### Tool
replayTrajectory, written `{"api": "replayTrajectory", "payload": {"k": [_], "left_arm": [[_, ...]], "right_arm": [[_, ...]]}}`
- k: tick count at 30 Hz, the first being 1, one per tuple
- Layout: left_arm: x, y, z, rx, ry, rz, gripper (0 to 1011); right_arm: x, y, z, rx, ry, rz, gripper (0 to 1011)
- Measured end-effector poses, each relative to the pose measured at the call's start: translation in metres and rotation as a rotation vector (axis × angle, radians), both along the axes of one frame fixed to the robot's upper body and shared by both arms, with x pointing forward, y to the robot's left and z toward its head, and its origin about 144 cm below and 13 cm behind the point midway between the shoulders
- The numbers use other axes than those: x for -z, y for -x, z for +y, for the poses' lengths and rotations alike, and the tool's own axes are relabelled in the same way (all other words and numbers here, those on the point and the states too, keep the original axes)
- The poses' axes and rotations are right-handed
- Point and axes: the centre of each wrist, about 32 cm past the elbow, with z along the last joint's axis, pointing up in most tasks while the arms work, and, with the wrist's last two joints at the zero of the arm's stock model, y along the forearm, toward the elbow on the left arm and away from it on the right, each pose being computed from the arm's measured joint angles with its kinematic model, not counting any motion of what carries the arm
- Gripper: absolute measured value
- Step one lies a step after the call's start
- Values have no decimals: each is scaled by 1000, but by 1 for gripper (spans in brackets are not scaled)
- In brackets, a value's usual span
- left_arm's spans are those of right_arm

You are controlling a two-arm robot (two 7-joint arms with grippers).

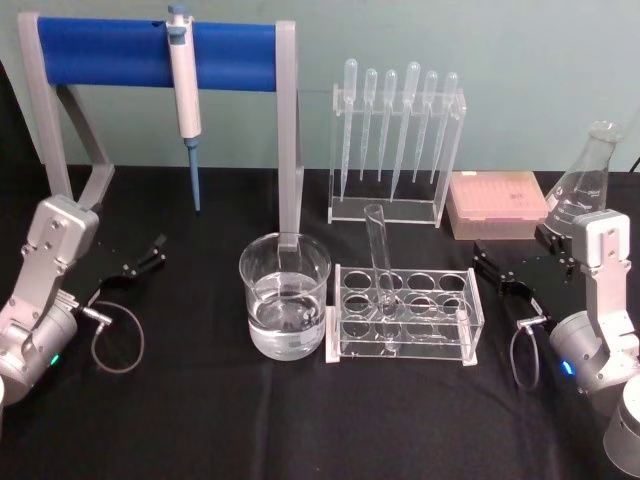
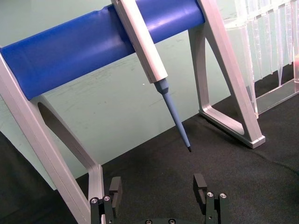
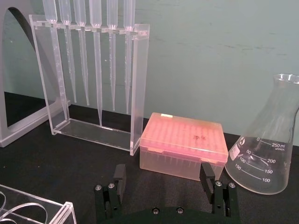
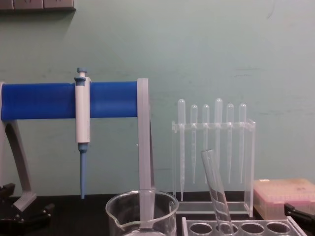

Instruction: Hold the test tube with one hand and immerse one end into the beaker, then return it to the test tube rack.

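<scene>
The test tube [image 1: 381, 262] stands tilted in the clear rack [image 1: 404, 313] at mid-bench, its rim leaning away toward the pipette stand [image 1: 391, 145] behind. Just left of the rack sits the beaker [image 1: 284, 296], partly filled with clear liquid. The left claw [image 1: 152, 251] rests low on the black bench [image 1: 200, 400] at the left, jaws apart, gripping nothing. Over on the right, the right claw [image 1: 487, 268] sits near the rack's end, jaws spread wide, also holding nothing.
</scene>
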Motion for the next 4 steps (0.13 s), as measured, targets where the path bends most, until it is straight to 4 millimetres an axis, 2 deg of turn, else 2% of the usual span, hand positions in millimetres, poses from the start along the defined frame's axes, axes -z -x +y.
{"api": "replayTrajectory", "payload": {"k": [4], "left_arm": [[0,0,0,0,0,0,1000]], "right_arm": [[0,0,0,0,0,-1,1002]]}}
